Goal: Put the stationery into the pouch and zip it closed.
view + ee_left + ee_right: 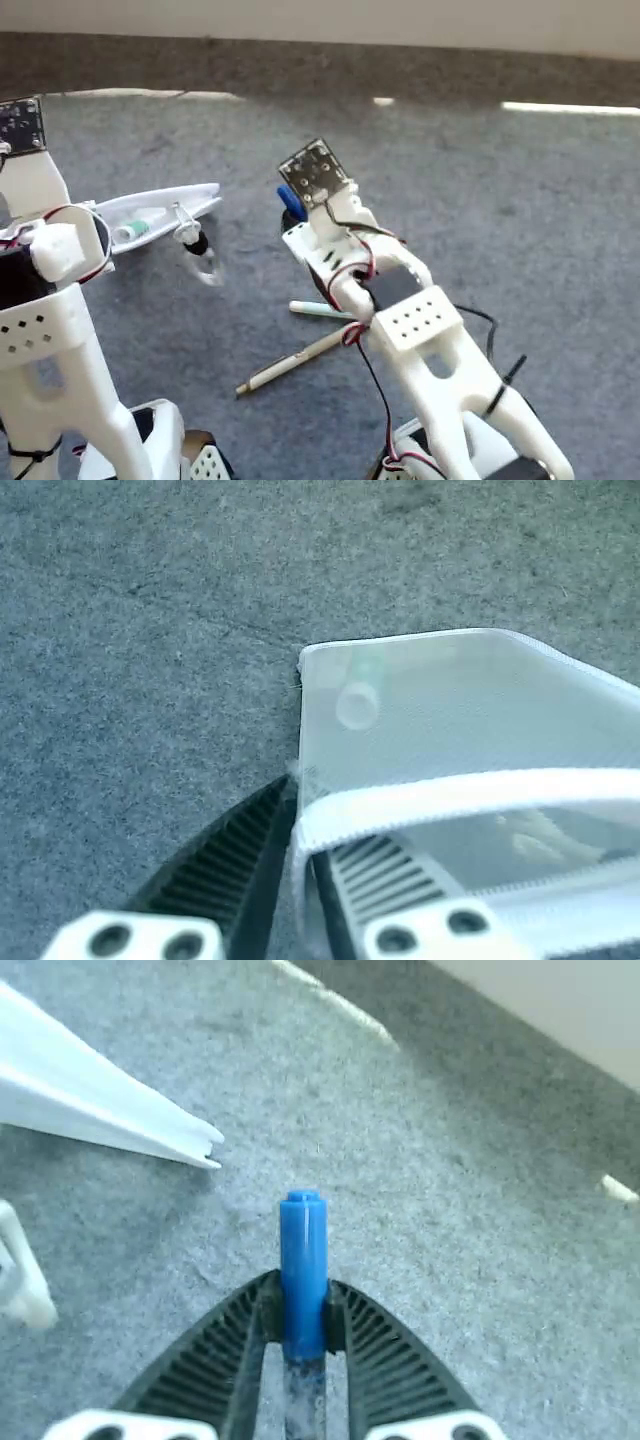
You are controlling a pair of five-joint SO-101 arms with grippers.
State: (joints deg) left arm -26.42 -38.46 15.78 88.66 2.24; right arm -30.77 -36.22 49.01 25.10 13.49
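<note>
right claw (pixel 302 1295): clamped on a blue marker (pixel 303 1230), whose capped end is left sticking out past the tips; it is held above the table (pixel 520 230), just right of the pouch's tip.
left claw (pixel 298 808): closed on the pouch (pixel 450 705) at one corner of its edge, so the pouch is held up at the left of the scene.
risk, entry: only a thin edge is presented to the marker, and how wide the mouth stands cannot be told. the marker could be butted against the lip or slid underneath if it is not lined up with the gap.
risk, hold: the pouch is pinched at a single spot, so it could be swung round or dragged free by a push.
risk, marker: a round barrel is gripped near its end and could be tipped on contact.
risk, zip: soft mesh is likely to be bunched when the slider is pulled.
pouch look: white, half see-through mesh with a woven band along the zip; flat and floppy. something pale and green is seen inside.
left over: a white pen (pixel 320 310) and a long pen (pixel 300 362) are seen lying near, by the right arm, apart from the pouch.
</note>
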